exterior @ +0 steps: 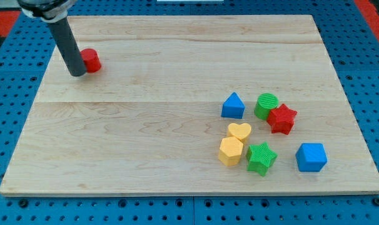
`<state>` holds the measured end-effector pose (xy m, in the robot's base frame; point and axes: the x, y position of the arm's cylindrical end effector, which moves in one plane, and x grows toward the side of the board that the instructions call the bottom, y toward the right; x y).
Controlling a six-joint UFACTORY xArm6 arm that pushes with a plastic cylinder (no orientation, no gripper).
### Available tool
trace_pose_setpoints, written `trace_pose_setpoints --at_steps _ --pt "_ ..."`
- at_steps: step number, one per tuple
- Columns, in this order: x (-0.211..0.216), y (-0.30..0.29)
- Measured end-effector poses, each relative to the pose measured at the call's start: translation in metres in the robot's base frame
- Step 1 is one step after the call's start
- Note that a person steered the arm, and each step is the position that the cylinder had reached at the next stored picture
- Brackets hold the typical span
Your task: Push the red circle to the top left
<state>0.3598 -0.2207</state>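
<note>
1 risk stands out: with no claw on this rig, only my tip (77, 73) touching the left side of the red circle (90, 60) near the board's (177, 56) top-left corner, I may shove it rightward, away from that corner.

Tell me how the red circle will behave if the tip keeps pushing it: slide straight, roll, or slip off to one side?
The red circle looks squat and flat-based, so it should slide, not roll or tip. Its rounded side may let it slip off my tip, which touches its left edge. The wooden board looks smooth, so expect little drag.
</note>
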Motion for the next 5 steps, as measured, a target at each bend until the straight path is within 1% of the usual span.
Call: trace_pose_setpoints --at_steps 1,3,4,5 --pt "-0.011 0.013" --pt "-0.016 0.043" --pt "-0.029 0.048" --pt "-0.059 0.046"
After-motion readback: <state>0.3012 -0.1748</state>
